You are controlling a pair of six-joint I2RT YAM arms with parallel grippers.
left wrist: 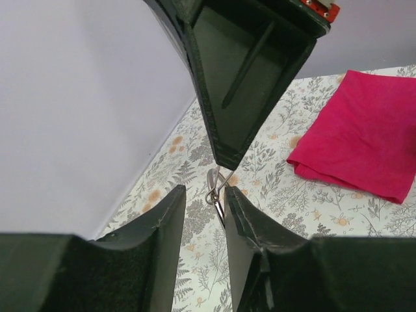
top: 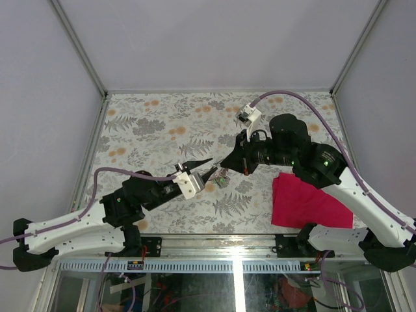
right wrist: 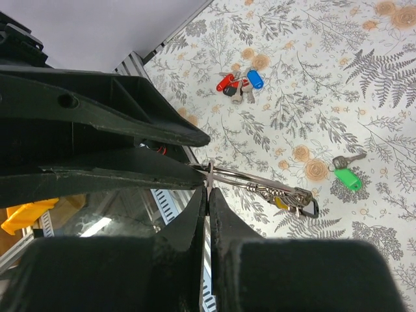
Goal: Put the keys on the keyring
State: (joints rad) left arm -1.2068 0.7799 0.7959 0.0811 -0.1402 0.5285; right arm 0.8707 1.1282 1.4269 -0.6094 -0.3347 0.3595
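Observation:
My right gripper [right wrist: 208, 192] is shut on the thin wire of the keyring [right wrist: 260, 184], held in the air with its dark tag hanging at the far end. My left gripper [left wrist: 205, 195] is open, and the keyring [left wrist: 216, 187] lies by the tip of its right finger [left wrist: 253, 221]. In the top view the two grippers meet at mid table, left [top: 207, 167] and right [top: 226, 164]. The green key [right wrist: 348, 177] lies alone on the table. The red key [right wrist: 226, 82] and the blue key [right wrist: 255, 79] lie together farther off. The green key shows in the top view.
A red cloth square [top: 309, 201] lies on the flowered table at the right, under the right arm, and shows in the left wrist view [left wrist: 364, 130]. The table's metal front rail [top: 214, 247] runs along the near edge.

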